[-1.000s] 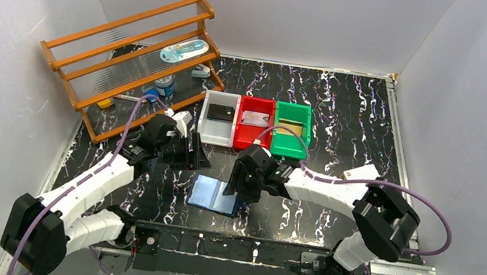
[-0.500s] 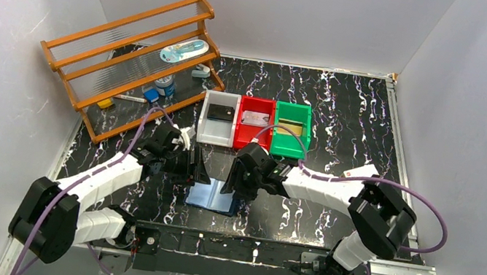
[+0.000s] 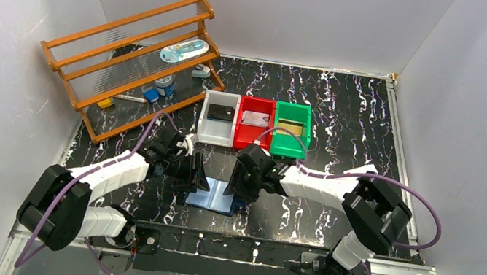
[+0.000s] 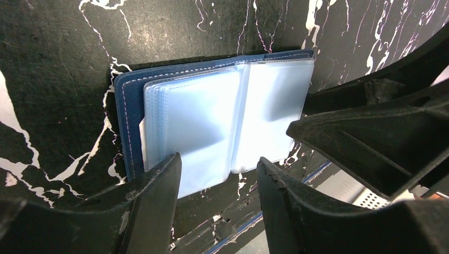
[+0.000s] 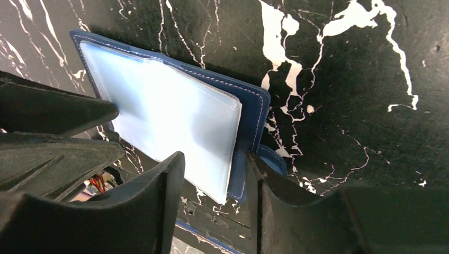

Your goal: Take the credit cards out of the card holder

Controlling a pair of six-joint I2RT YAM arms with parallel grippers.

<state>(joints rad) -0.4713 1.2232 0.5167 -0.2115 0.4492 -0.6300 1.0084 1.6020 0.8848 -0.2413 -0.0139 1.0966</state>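
Now the left gripper has swung in from beside the white bin and come down at the left edge of the card holder. It faces the right gripper, which has barely shifted at the holder's other edge. Both grippers stand with jaws parted and clamp nothing; in each wrist view the holder's near edge lies between them. The holder lies spread flat on the desk between the two grippers, pale blue pockets up, and those pockets look empty. Beyond the grippers a black card sits in the white bin, a silvery card in the red bin and a gold card in the green bin. So the unloading seems nearly done, and the left gripper has likely come to help check the remaining sleeves. A white sliver at the holder's left edge may be something tucked in, but it is too small to tell
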